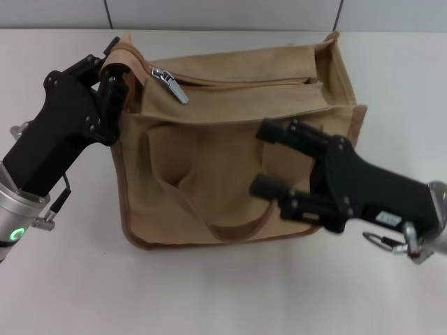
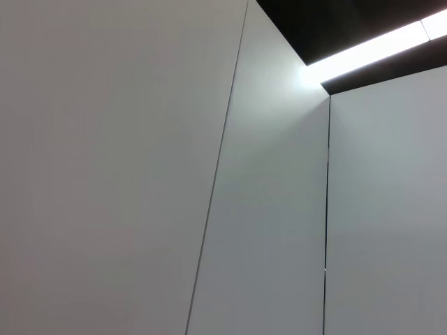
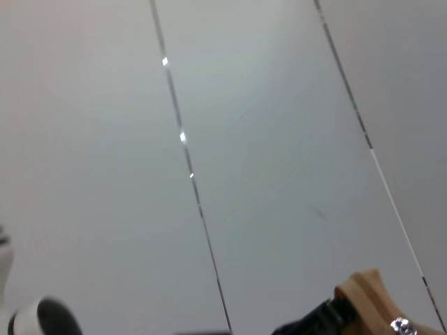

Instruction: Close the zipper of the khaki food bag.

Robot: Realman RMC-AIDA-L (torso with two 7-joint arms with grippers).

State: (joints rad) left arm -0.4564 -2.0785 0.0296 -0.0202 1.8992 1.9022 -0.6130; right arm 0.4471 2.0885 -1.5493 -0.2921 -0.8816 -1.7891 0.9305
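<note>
The khaki food bag (image 1: 230, 174) stands on the white table with its front pockets and looped handles facing me. The zipper (image 1: 244, 81) runs along its top panel, and the silver pull tab (image 1: 172, 84) sits at its left end. My left gripper (image 1: 117, 68) is at the bag's top left corner, shut on the tan fabric end there. My right gripper (image 1: 271, 159) is open and empty, hovering before the right part of the bag's front, well away from the pull tab. A tan corner of the bag (image 3: 363, 292) shows in the right wrist view.
The white table (image 1: 70, 293) surrounds the bag, with a grey wall (image 1: 223, 14) behind it. The left wrist view shows only wall panels (image 2: 140, 167) and a ceiling light.
</note>
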